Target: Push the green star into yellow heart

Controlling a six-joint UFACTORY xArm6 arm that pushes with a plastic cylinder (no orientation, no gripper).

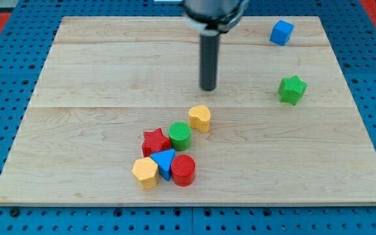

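Observation:
The green star [292,89] lies alone on the board's right side. The yellow heart [200,118] sits near the middle, touching the top right of a cluster of blocks. My tip [208,88] rests on the board just above the yellow heart, apart from it, and well to the left of the green star. The dark rod rises from it to the view's top.
A green cylinder [179,136], red star [155,141], blue triangle [164,162], red cylinder [183,170] and yellow hexagon [145,172] cluster below and left of the heart. A blue cube [281,32] sits at the top right. The wooden board [77,78] lies on blue pegboard.

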